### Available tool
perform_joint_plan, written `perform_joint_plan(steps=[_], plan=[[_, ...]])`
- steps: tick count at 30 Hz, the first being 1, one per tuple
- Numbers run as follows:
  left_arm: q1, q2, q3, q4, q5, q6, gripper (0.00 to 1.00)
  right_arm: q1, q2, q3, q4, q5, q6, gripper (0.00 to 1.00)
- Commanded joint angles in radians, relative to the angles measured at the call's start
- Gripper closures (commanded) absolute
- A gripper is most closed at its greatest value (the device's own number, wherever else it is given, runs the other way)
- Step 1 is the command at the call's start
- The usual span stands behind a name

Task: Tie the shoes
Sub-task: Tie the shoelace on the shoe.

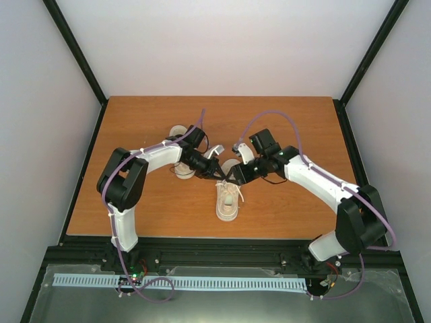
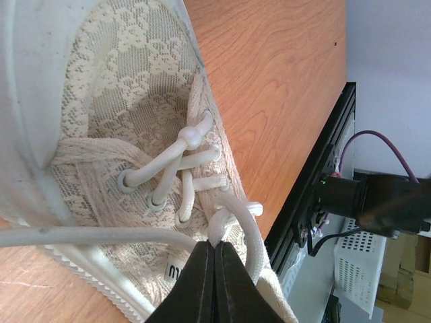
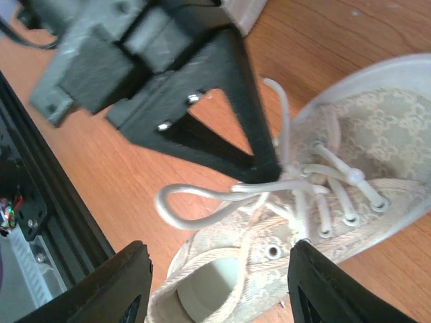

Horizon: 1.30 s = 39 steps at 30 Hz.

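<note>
The brown wooden table (image 1: 283,134) is boxed in by white side panels (image 1: 40,134) and a black metal rail (image 1: 222,245) along its near edge. Both arms reach in to meet over the middle of the board. Both side margins of the tabletop are open wood.

One cream lace-patterned canvas sneaker (image 1: 227,204) lies just inside the near edge at the centre, at right angles to the rail and well apart from the side edges. The second cream sneaker (image 1: 178,132) sits farther back on the left, partly hidden under the left arm.

The left gripper (image 2: 214,250) has its black fingers pressed together, pinching the long white lace (image 2: 101,235) just above the centre sneaker's eyelets. From the pinch a loop of that lace hangs out over the wood beside the shoe. The right gripper (image 3: 215,266) hovers close above the same sneaker with its fingers spread wide — one on each side of the shoe's mouth, touching neither shoe nor lace.

The shoe's mouth shows a pale insole. Off the table, beyond the rail, stands a white perforated plastic bin (image 2: 360,266) — its contents cannot be made out.
</note>
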Motion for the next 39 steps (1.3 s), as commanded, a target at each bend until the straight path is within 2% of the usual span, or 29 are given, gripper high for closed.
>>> perform_joint_plan(steps=[1, 7, 12, 16, 21, 23, 25, 30, 35, 39], plan=[[0.002, -0.036, 0.005, 0.013, 0.004, -0.018, 0.99, 0.094, -0.053, 0.024, -0.008, 0.144, -0.06, 0.41], [0.002, -0.034, 0.002, 0.007, 0.004, -0.017, 0.99, 0.206, -0.026, 0.058, 0.002, 0.285, -0.088, 0.35], [0.002, -0.031, 0.003, 0.001, 0.003, -0.013, 0.99, 0.237, 0.045, 0.088, 0.004, 0.307, -0.12, 0.36], [0.002, -0.031, 0.003, -0.002, 0.0, -0.012, 0.99, 0.259, 0.089, 0.114, -0.005, 0.309, -0.142, 0.46], [0.002, -0.029, 0.006, 0.001, -0.001, -0.016, 0.99, 0.276, 0.112, 0.125, -0.009, 0.33, -0.146, 0.52], [0.002, -0.029, 0.008, 0.002, -0.004, -0.017, 0.99, 0.278, 0.122, 0.127, -0.015, 0.369, -0.131, 0.63], [0.002, -0.032, 0.007, 0.005, -0.005, -0.018, 0.99, 0.278, 0.134, 0.131, -0.026, 0.392, -0.123, 0.69], [0.002, -0.027, 0.007, 0.014, -0.011, -0.03, 0.99, 0.278, 0.138, 0.13, -0.018, 0.406, -0.109, 0.95], [0.002, -0.039, 0.004, 0.011, -0.046, -0.031, 0.99, 0.254, 0.12, 0.129, -0.006, 0.422, -0.063, 0.97], [0.002, -0.062, -0.013, 0.014, -0.1, -0.039, 0.99, 0.171, 0.09, 0.11, 0.011, 0.345, 0.007, 0.97]])
